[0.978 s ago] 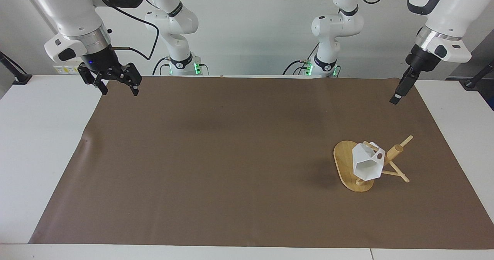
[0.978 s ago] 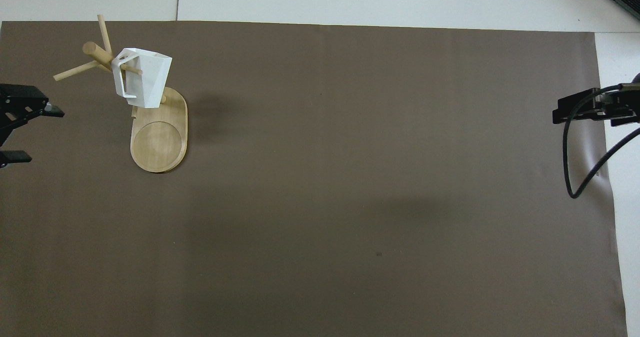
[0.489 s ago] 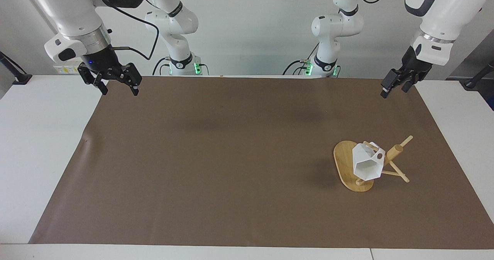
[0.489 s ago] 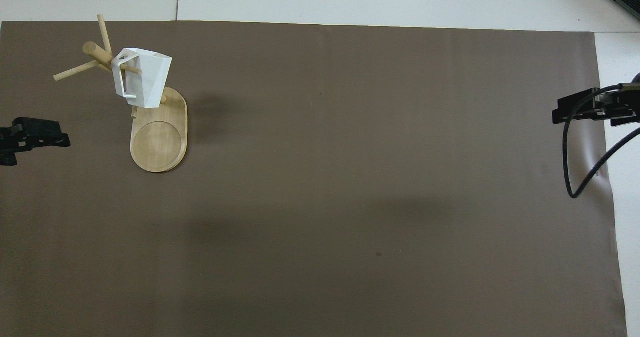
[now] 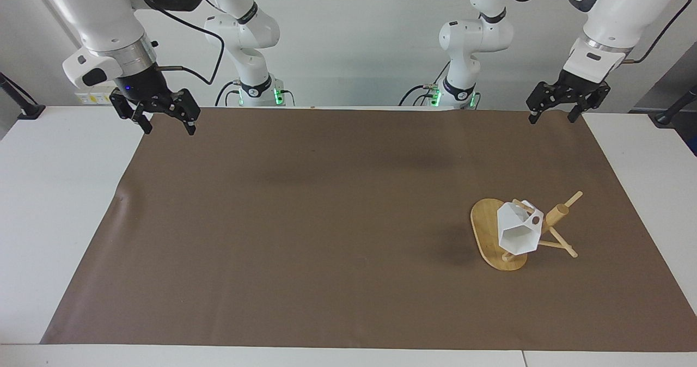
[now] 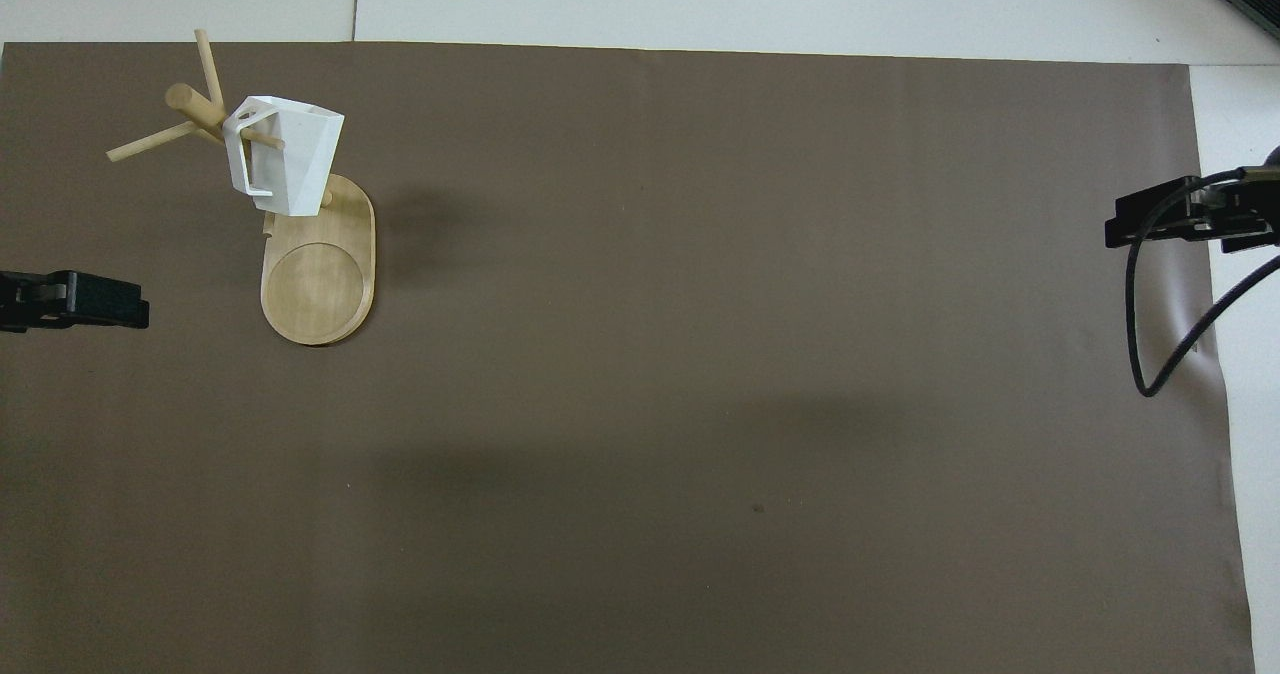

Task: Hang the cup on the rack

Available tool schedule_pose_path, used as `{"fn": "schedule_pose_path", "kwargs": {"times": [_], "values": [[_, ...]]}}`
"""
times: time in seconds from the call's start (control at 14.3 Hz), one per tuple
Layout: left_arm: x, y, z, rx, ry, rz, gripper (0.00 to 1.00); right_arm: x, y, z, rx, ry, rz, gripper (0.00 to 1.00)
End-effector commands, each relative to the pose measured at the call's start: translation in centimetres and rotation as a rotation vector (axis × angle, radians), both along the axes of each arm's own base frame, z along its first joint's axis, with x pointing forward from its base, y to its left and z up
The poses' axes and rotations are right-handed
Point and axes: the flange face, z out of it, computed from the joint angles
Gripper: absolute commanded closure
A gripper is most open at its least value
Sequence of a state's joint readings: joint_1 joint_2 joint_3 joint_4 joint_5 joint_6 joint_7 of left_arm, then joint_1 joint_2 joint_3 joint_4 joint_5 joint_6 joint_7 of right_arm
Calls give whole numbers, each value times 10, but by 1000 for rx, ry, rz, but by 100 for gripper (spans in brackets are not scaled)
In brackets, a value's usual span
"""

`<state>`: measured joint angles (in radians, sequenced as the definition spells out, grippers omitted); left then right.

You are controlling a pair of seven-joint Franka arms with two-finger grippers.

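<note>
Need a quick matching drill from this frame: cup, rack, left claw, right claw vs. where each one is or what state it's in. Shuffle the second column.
Things:
1. cup
2. rack
3. left claw
4. right claw

Places or states:
A. stands on the brown mat toward the left arm's end of the table
B. open and empty, up over the mat's edge at the right arm's end
C. hangs by its handle on a peg
D. open and empty, up over the mat's corner at the left arm's end

Pairs: 1-C, 2-A, 3-D, 4-B
</note>
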<state>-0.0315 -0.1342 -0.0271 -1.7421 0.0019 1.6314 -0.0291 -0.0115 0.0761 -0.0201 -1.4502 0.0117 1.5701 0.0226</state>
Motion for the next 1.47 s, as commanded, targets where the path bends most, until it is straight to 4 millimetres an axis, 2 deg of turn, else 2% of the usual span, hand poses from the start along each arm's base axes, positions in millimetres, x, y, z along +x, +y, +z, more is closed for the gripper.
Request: {"fn": "schedule_pose_path", "kwargs": {"times": [0.0,0.21,0.28,0.49,0.63,1.4], "values": [[5,0,0,12,14,-23,0,-1,-1,-1,7,4,-1,0],[1,-2,0,11,31,-16,0,-1,-1,-1,7,4,-2,0],[-4,-2,5,2,28,-16,0,-1,-1,-1,7,4,-1,0],[-2,-9,28,-40,-3,-33,0,-1,-1,-1,7,4,-1,0],[0,-6,42,-36,11,-38,0,-1,-1,-1,7,4,-1,0],[-3,2,35,-15,18,-59,0,-1,-1,-1,7,4,-2,0]]}}
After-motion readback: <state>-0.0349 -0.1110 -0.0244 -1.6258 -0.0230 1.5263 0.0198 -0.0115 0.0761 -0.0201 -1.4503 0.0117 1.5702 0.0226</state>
